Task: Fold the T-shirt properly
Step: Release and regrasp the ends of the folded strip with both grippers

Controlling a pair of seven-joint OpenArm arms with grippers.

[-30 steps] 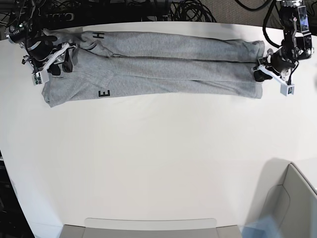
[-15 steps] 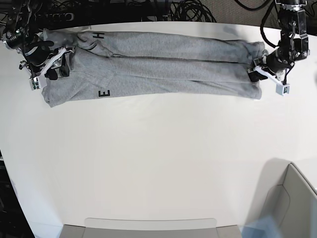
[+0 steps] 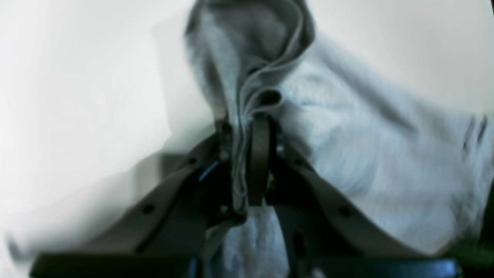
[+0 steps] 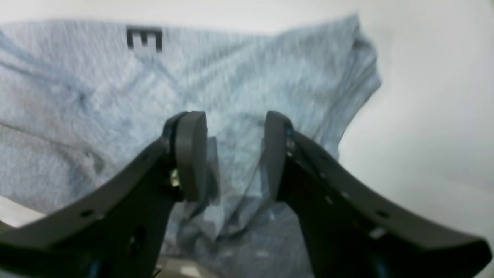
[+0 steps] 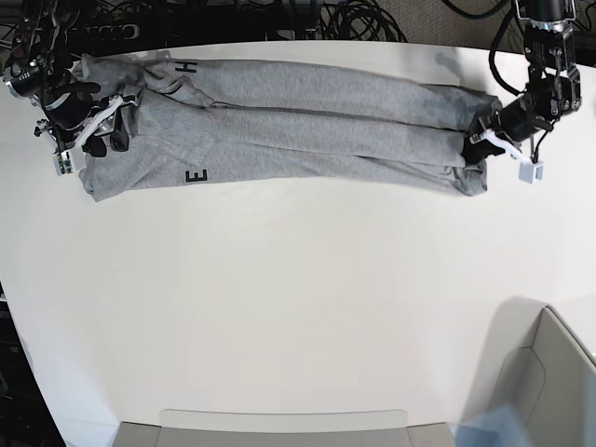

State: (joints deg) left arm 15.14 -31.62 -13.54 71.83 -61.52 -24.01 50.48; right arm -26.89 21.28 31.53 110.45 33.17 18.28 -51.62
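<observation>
White table, left pincer pinching T-shirt

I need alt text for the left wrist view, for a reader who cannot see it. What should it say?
Close, blurred view from the wrist: the left gripper has its dark jaws pinched shut on a bunched edge of the grey T-shirt. The cloth rises in folds above the jaws and spreads to the right over a white table.

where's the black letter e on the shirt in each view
Base: the E is at upper left, near the shirt's front edge.
Right wrist: the E is at top left, beyond the open right gripper.
Left wrist: not in it; only the left gripper pinching bunched fabric.
Shared landmark: the grey shirt on the white table.
</observation>
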